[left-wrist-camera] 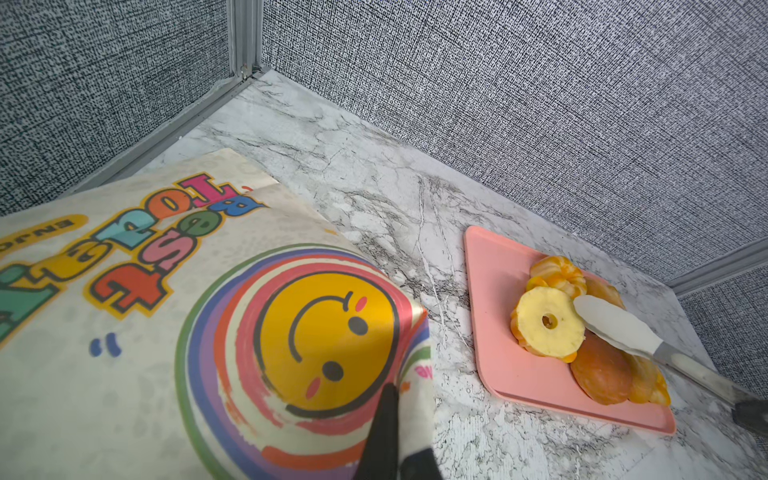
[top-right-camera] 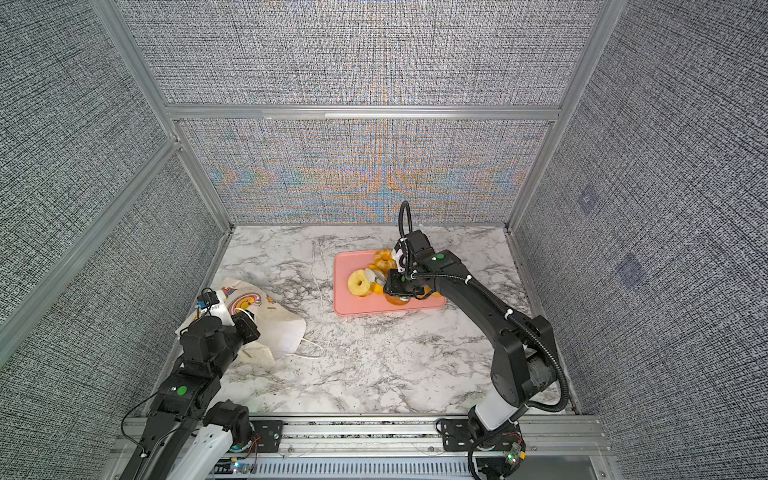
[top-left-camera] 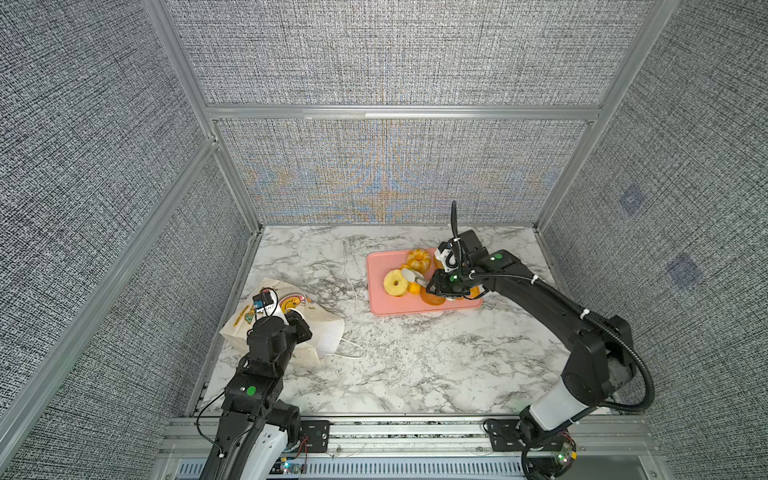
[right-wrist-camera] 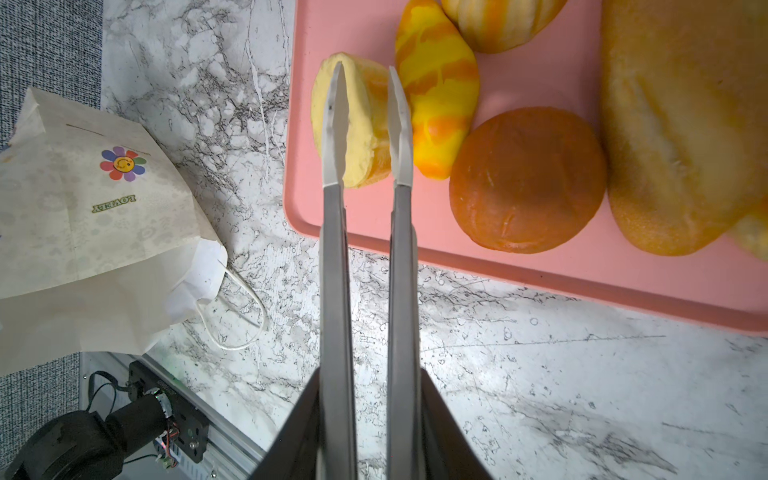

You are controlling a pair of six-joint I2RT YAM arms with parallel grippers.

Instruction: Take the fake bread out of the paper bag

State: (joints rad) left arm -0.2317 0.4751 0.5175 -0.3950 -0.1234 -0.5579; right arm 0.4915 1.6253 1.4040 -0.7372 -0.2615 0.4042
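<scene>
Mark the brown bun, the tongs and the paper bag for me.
brown bun [right-wrist-camera: 528,178]: right wrist view, centre of its top.
tongs [right-wrist-camera: 334,257]: right wrist view, one metal arm.
paper bag [top-left-camera: 322,326]: in a top view, plain side panel.

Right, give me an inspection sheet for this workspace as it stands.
Surface: white-grey marble tabletop, no spills seen.
Job's things: cream printed paper bag lying on its side, inside hidden; glossy yellow and brown toy breads piled on flat pink plastic tray.
Clutter: nothing seen.
Grippers: left hand shut on a fold of the bag; right hand shut on long metal tongs, tips either side of pale yellow ring bun.
Cables: black corrugated hose along right arm; thin black wire by left arm's base.
Surroundings: grey woven wall panels, aluminium frame.
</scene>
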